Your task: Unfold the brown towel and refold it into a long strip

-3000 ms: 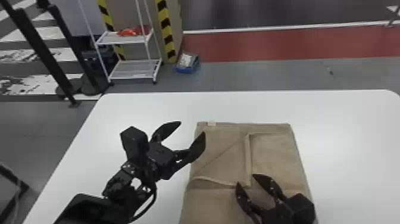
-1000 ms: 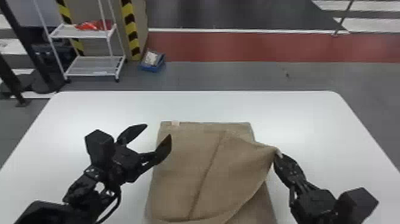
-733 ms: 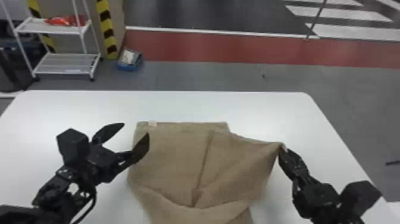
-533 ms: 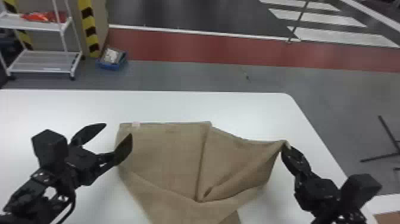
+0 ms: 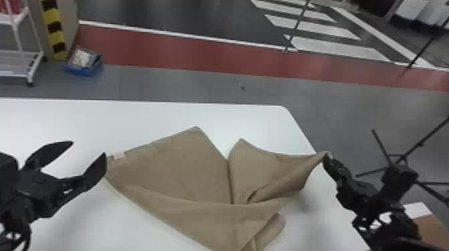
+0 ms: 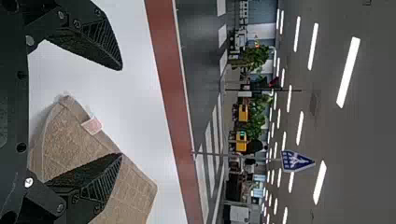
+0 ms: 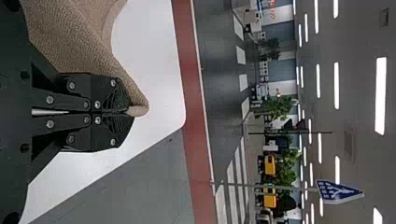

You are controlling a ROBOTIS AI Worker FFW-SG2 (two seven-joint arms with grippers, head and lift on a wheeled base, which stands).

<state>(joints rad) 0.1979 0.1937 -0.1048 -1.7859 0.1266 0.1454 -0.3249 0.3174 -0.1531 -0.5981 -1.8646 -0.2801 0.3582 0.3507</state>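
The brown towel [image 5: 187, 167] lies skewed on the white table, its right part pulled up into folds and its small pale tag at the upper left. At the table's right edge my right gripper [image 5: 329, 160] is shut on a raised towel corner; in the right wrist view the closed right gripper [image 7: 130, 112] pinches the brown cloth [image 7: 74, 37]. My left gripper [image 5: 88, 152] stands open at the towel's left end, one finger close beside the tagged corner. In the left wrist view the left gripper [image 6: 122, 112] has its fingers spread, one over the towel [image 6: 70, 135].
The white table [image 5: 140, 115] has its rounded far right corner beyond the towel. Past it on the floor are a blue bin [image 5: 83, 63], a white wheeled rack [image 5: 20, 63] at the left and dark thin stand legs [image 5: 389, 147] at the right.
My right gripper has closed on a towel corner and carried it rightward, opening and skewing the folded cloth. The head view has swung right. The left gripper stays open.
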